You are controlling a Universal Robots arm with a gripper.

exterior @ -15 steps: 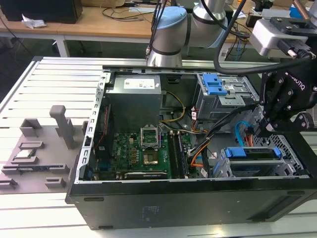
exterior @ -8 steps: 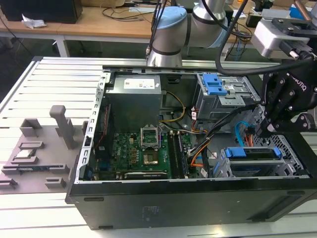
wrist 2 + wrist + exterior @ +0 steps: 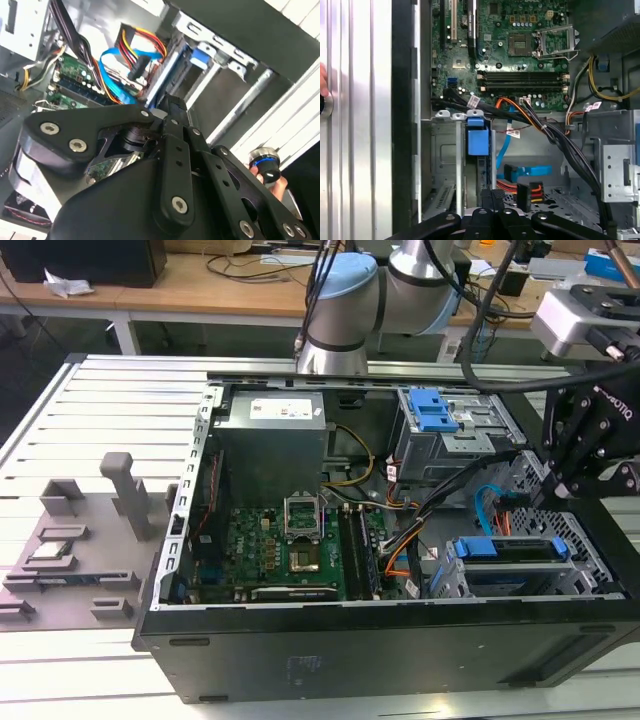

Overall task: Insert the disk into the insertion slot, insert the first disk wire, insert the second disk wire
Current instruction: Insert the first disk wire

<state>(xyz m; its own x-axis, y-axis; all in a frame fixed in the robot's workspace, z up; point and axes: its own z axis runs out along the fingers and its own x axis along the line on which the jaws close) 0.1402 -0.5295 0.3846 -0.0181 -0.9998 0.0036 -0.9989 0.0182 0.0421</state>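
Note:
The disk [image 3: 500,549], grey in its bright blue frame, sits inside the insertion slot [image 3: 560,540], the perforated grey cage at the exterior view's right front corner of the open computer case. In the first wrist view the disk's blue frame [image 3: 477,139] stands edge-on in the cage [image 3: 447,150]. Beside it lie a blue flat wire with its connector [image 3: 527,172] and a black plug on red and yellow wires [image 3: 527,192], both loose of the disk. My gripper [image 3: 492,196] hovers over the cage [image 3: 570,485], shut, with its fingertips together and nothing seen between them. The fingertips [image 3: 172,104] point toward the black plug [image 3: 137,67].
A taller grey bay with a blue latch [image 3: 435,410] stands behind the cage. The motherboard [image 3: 290,550] and the power supply [image 3: 275,440] fill the case's left half in the exterior view. Black cable bundles [image 3: 560,140] cross beside the cage. A person's hand [image 3: 274,184] is by a knob outside the case wall.

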